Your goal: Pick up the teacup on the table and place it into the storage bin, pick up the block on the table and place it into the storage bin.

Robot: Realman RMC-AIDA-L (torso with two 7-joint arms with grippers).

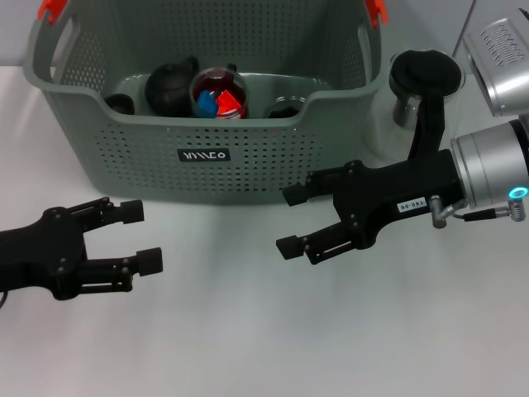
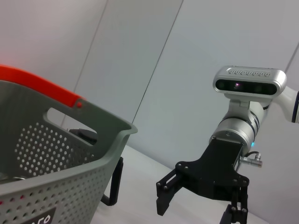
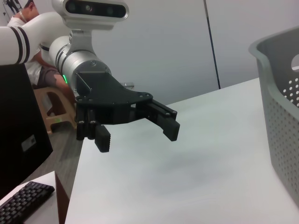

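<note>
The grey perforated storage bin stands at the back of the white table. Inside it lie a black teapot, a round clear cup holding a blue block and a red block, and a small dark cup. My left gripper is open and empty, raised at the front left. My right gripper is open and empty, in front of the bin's right half. Each wrist view shows the other arm's gripper: the right one and the left one.
A metal cup with a black lid stands right of the bin, behind my right arm. A silver device is at the far right. The bin's wall shows in both wrist views. A keyboard lies off the table.
</note>
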